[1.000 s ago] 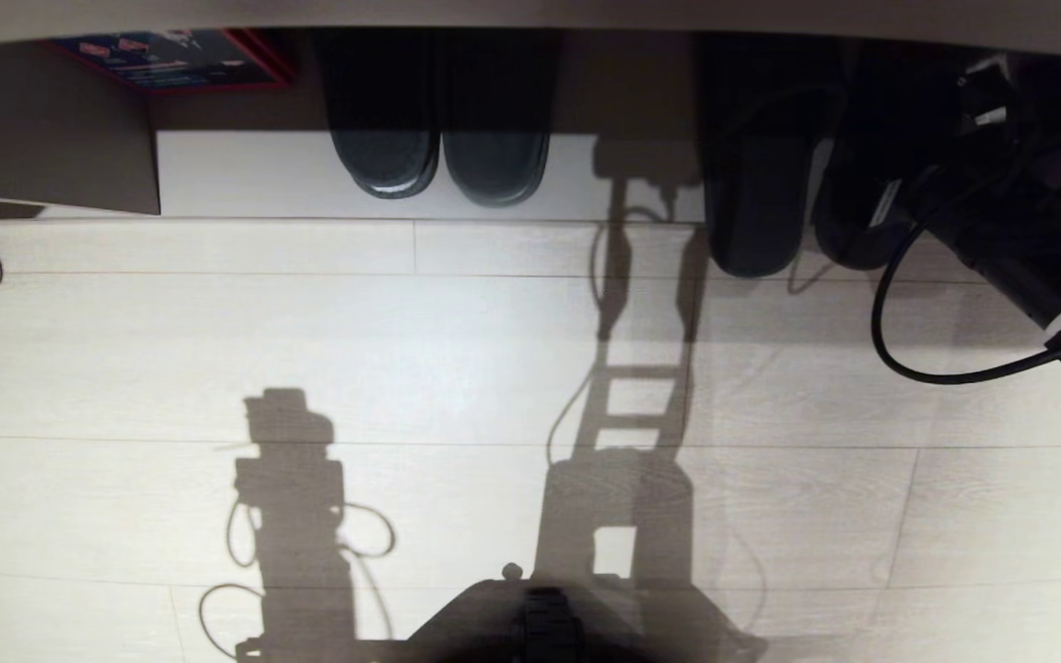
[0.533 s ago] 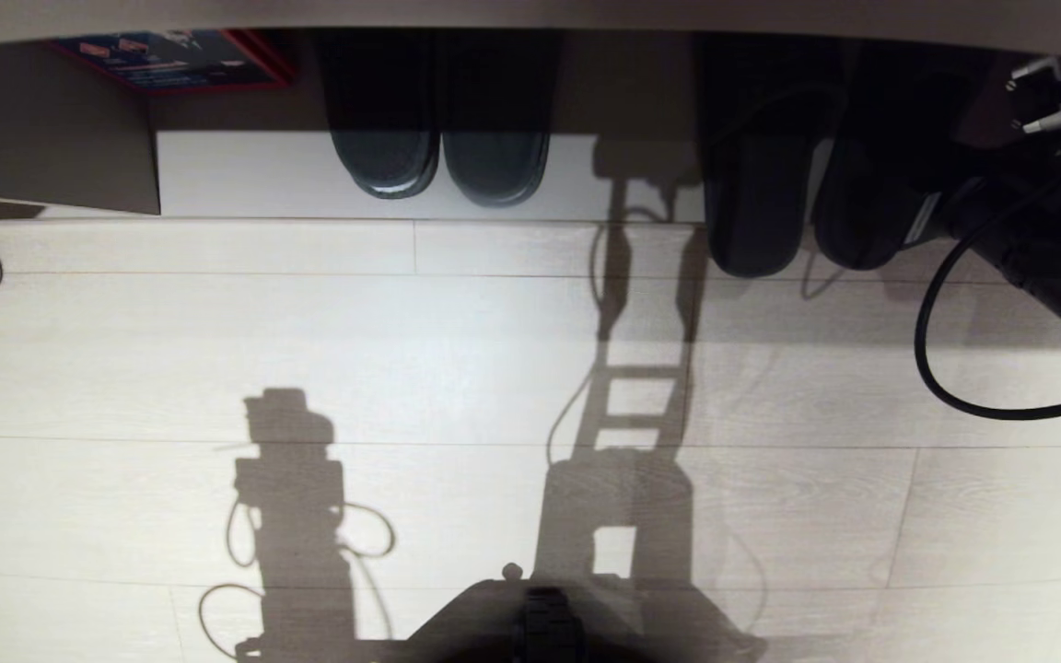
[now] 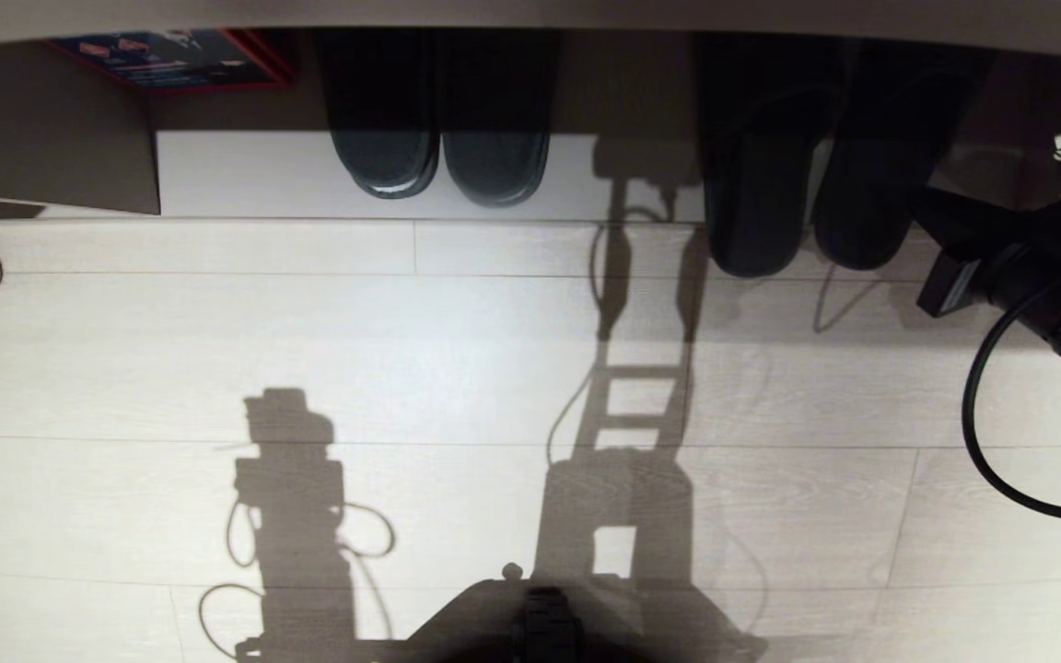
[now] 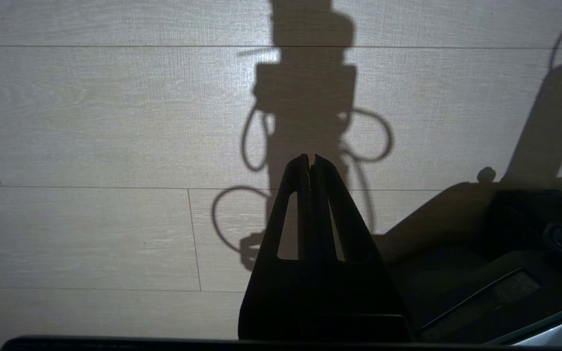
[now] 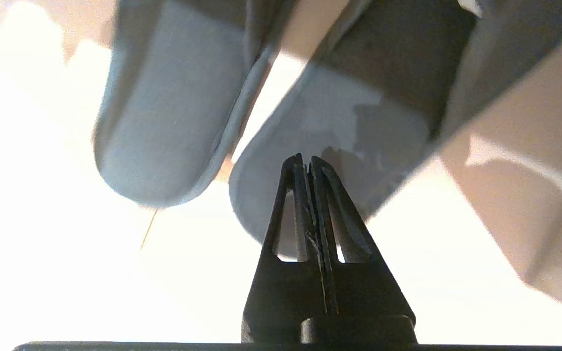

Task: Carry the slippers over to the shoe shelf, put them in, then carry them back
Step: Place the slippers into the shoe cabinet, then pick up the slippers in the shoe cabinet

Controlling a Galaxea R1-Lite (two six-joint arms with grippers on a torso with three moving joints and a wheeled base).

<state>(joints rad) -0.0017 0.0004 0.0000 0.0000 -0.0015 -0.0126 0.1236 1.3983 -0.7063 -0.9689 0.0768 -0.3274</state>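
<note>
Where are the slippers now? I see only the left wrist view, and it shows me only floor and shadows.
Observer: In the head view the slippers lie side by side in the shoe shelf, on the right side, with their heels sticking out over the floor.
Operator: Is the right gripper holding them?
Observer: No. The right gripper has its jaws shut on nothing and points at the heel of one slipper.
Operator: Is anything else in the shelf?
Observer: Yes, a second dark pair stands to the left of them.
</note>
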